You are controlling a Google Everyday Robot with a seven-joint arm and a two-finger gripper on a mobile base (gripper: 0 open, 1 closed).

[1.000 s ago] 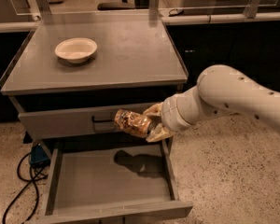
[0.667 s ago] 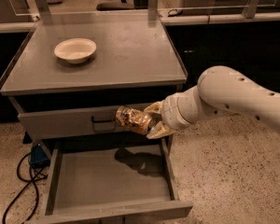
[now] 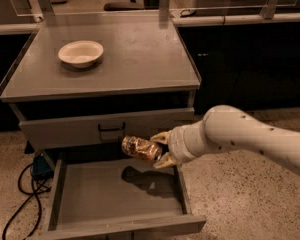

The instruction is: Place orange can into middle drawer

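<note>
The orange can (image 3: 138, 149) is a small shiny orange-gold can held on its side in my gripper (image 3: 159, 149). The gripper is shut on the can's right end. It hangs in the air above the back right part of the open middle drawer (image 3: 95, 196), whose flat grey floor shows the can's shadow. The white arm reaches in from the right. The can sits just below the grey drawer front with a black handle (image 3: 111, 129).
A white bowl (image 3: 80, 53) stands on the cabinet top (image 3: 140, 54) at the back left. Black cables and a blue box (image 3: 40, 166) lie on the floor left of the cabinet. Dark counters stand behind.
The gripper with the can has moved slightly down and left, over the open drawer. The drawer and bowl have not moved.
</note>
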